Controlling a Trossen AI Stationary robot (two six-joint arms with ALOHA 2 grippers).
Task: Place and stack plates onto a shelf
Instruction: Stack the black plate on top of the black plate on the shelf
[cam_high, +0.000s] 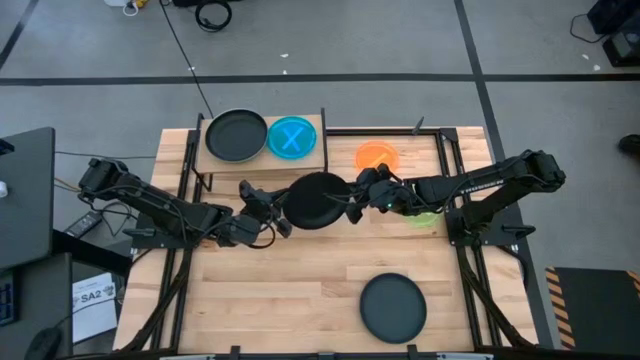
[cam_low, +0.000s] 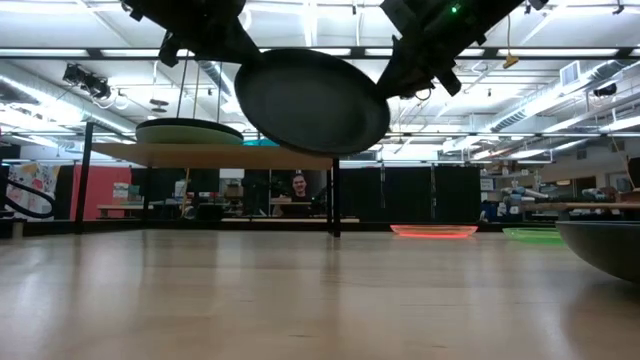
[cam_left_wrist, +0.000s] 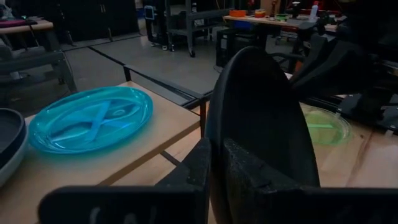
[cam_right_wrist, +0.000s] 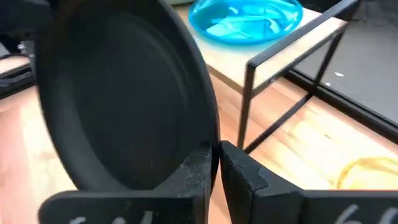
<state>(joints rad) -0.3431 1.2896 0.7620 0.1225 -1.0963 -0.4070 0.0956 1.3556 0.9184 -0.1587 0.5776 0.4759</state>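
A black plate (cam_high: 318, 200) hangs in the air over the middle of the table, between my two grippers, just in front of the shelf. My left gripper (cam_high: 280, 212) is shut on its left rim and my right gripper (cam_high: 355, 195) on its right rim. In the low view the plate (cam_low: 312, 100) is tilted, mostly above the shelf board (cam_low: 230, 155). The shelf (cam_high: 312, 160) stands at the far left on thin black legs. It carries a dark plate (cam_high: 236, 135) and a blue translucent plate (cam_high: 291, 137), side by side. My left gripper (cam_left_wrist: 214, 171) pinches the black plate's rim (cam_left_wrist: 214, 124) between its two fingers (cam_left_wrist: 249, 177), coming level from the table's left. The plate is lifted clear of the table and tilted. My right gripper (cam_right_wrist: 216, 167) pinches the opposite rim (cam_right_wrist: 208, 127) between its two fingers (cam_right_wrist: 244, 173), coming level from the table's right. The plate hangs clear between the two holds.
An orange plate (cam_high: 377, 156) lies on the table right of the shelf. A bright green plate (cam_high: 424, 218) lies partly under my right arm. Another black plate (cam_high: 393, 307) sits near the near edge. A person (cam_low: 298, 185) sits in the room far behind the table.
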